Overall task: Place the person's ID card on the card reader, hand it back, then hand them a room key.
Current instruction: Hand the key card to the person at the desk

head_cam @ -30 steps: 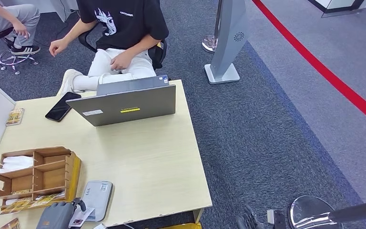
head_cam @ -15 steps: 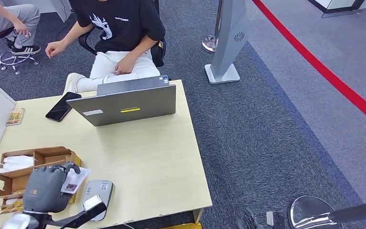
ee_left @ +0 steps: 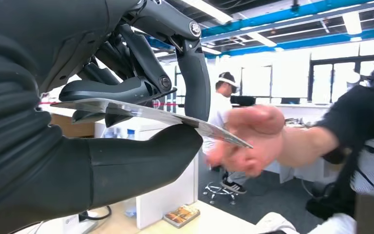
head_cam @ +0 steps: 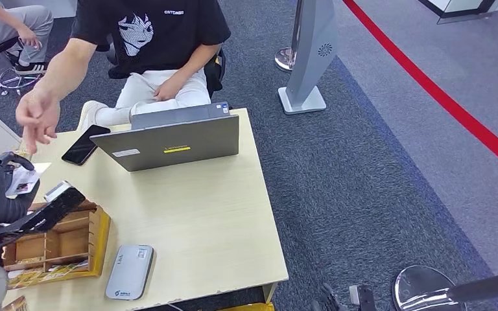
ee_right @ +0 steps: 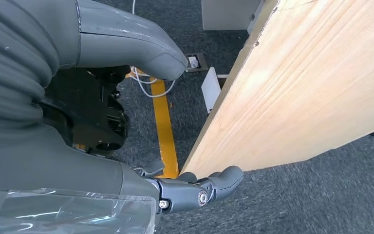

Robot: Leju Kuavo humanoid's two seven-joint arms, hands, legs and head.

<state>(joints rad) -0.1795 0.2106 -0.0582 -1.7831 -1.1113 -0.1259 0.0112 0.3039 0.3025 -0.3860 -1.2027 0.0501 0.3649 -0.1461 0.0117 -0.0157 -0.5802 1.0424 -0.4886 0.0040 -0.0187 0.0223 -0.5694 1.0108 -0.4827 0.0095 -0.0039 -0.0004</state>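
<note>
**Card lifted off the reader and offered back**

A second ago my left hand was low at the near edge of the table, beside the card reader. Now it is raised well above the table, off to the far left of the reader, and it pinches the ID card flat between thumb and fingers. From the wrist I see the card's free edge sticking out toward the person. The person's hand, which rested by the chair before, now reaches over the table's far left corner and hovers just short of the card, not yet touching it. I judge the reading done and the hand-back under way; the room key comes after.

Around the reader: the laptop stands beyond it toward the person, lid open with its back to me, well clear of my reach. The wooden tray sits just left of the reader, under my raised arm, and likely holds the keys. The phone lies left of the laptop, near the person's reaching hand, below the path of the card.

My right hand hangs below the table edge, fingers loosely curled on nothing.
</note>
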